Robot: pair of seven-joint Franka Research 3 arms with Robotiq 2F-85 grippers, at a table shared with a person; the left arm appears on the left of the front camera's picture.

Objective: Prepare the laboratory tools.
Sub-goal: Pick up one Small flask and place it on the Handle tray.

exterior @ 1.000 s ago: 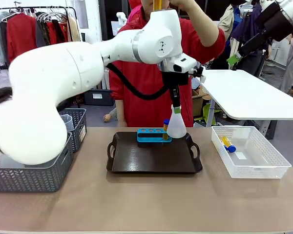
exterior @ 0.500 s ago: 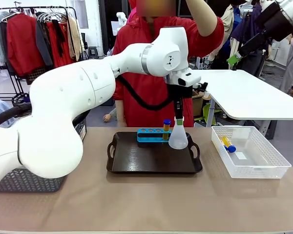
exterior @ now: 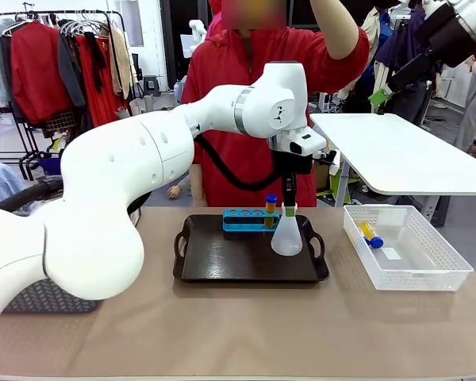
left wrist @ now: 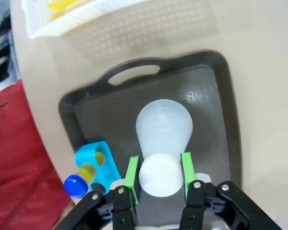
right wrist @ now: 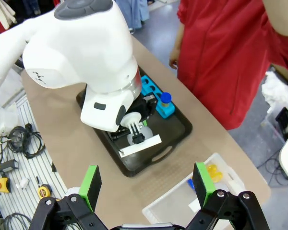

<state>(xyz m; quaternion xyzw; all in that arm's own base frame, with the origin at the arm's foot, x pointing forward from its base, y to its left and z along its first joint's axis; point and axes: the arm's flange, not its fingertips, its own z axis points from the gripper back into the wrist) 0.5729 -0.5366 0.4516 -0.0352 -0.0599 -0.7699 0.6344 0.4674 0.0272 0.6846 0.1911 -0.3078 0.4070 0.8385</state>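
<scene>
One translucent white conical flask [exterior: 286, 238], wide round base, narrow neck, upright. Left gripper [exterior: 289, 208] comes straight down on it, green pads [left wrist: 132, 175] pinched on either side of the neck, jaws part closed around it. Flask sits over the right half of the dark tray [exterior: 222, 274], near its right handle, just beside the right end of the blue rack [exterior: 239, 220]; cannot tell if the base touches the tray. Rack is at the tray's far edge, with one orange test tube [exterior: 270, 208] with a blue cap in its right end hole and the other holes open. Right gripper [right wrist: 149, 184] is high above the table, jaws wide apart, holding nothing.

Tabletop [exterior: 222, 341] is tan, tray at its middle toward the far edge. White mesh bin [exterior: 412, 274] is near the right edge, with another blue-capped tube [exterior: 370, 235] lying inside. Person in red [exterior: 230, 111] stands at the far edge; clothes rail [exterior: 55, 48] is back left, white table [exterior: 404, 159] back right.

Versus one second ago: flask is lower, down near the tray, and the left arm's elbow has swung lower.
</scene>
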